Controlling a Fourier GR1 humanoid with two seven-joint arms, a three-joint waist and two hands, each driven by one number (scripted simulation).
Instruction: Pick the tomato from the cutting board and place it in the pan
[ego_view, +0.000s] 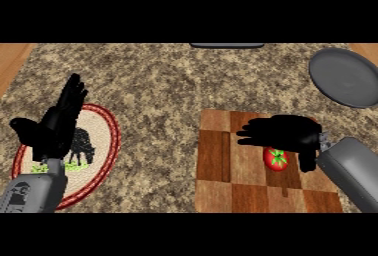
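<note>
My left hand (55, 125) rests open, fingers up, over the red-rimmed oval placemat (109, 145). My right hand (284, 132) hovers palm-down over the checkered wooden cutting board (221, 170), fingers spread above the small red tomato (276, 159). The round grey pan (345, 76) sits well apart.

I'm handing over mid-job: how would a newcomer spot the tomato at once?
Start at the checkered wooden cutting board on the right side of the speckled counter. On the board, just under the right hand, lies the tomato. It is the only small red thing there, with a green star-shaped stem on top.
</note>
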